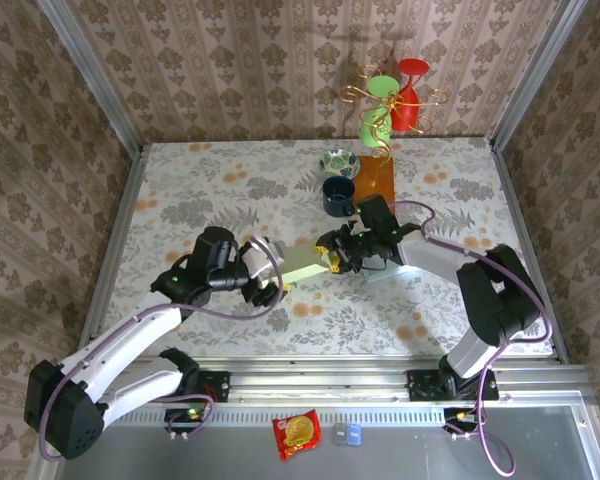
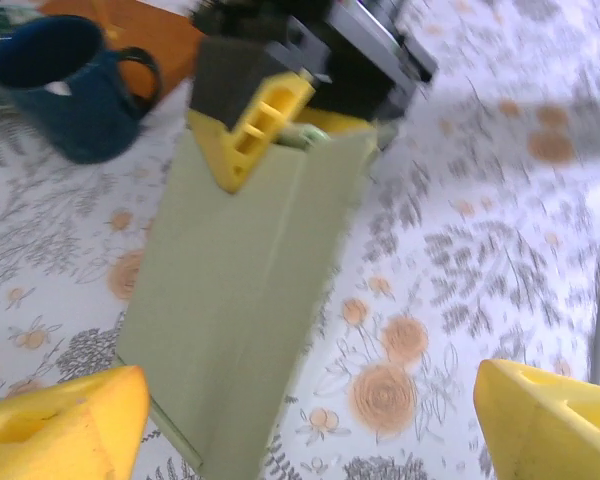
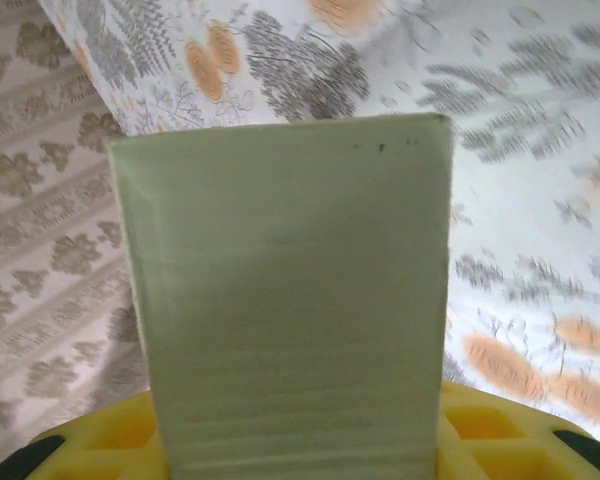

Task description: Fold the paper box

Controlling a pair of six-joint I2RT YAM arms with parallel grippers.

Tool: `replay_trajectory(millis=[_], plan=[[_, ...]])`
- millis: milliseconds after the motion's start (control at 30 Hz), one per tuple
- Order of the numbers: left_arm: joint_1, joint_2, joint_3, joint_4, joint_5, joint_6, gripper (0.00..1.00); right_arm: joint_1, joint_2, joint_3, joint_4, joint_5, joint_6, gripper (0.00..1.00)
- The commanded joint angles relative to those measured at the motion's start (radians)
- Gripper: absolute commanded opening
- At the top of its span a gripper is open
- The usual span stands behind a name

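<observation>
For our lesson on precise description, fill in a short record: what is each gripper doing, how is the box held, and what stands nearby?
Box: pale green paper box, long, gripped at its far end
Right gripper: shut on the box's far end
Left gripper: open, fingers wide apart at the box's near end
Nearby: dark blue mug, beyond the box

Mug [image 1: 338,195] stands on table [image 1: 200,190] behind paper box [image 1: 302,262].

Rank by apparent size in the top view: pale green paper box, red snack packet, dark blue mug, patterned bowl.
Largest: pale green paper box and red snack packet, alike; box partly hidden.
Then dark blue mug and patterned bowl, alike.
</observation>
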Motion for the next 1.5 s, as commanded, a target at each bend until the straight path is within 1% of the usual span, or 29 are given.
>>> replay_trajectory(millis=[0,100,200,467,600,800,1100,1167,1333,1467], plan=[[-0.038,0.037,0.046,-0.133,-0.036,0.222,0.86,-0.003,-0.047,-0.067,-0.078,-0.024,0.228,0.38],[-0.065,0.090,0.056,-0.128,-0.090,0.240,0.87,-0.003,-0.065,-0.105,-0.041,-0.038,0.326,0.37],[-0.083,0.145,0.068,-0.105,-0.169,0.237,0.87,-0.003,-0.056,-0.110,-0.043,-0.061,0.360,0.37],[-0.094,0.212,0.074,-0.081,-0.228,0.221,0.87,-0.003,-0.025,-0.089,-0.073,-0.112,0.386,0.37],[-0.100,0.232,0.078,-0.076,-0.251,0.220,0.84,0.000,-0.002,-0.072,-0.114,-0.142,0.379,0.37],[-0.112,0.284,0.097,-0.067,-0.265,0.213,0.74,0.000,0.032,-0.064,-0.127,-0.151,0.372,0.38],[-0.115,0.361,0.140,-0.059,-0.255,0.212,0.66,-0.004,0.068,-0.060,-0.138,-0.141,0.366,0.45],[-0.116,0.370,0.147,-0.056,-0.250,0.211,0.65,-0.007,0.069,-0.063,-0.138,-0.134,0.367,0.48],[-0.115,0.407,0.163,-0.069,-0.217,0.208,0.60,-0.013,0.069,-0.030,-0.162,-0.121,0.345,0.59],[-0.108,0.428,0.166,-0.058,-0.200,0.183,0.55,-0.020,0.058,-0.001,-0.193,-0.103,0.324,0.64]])
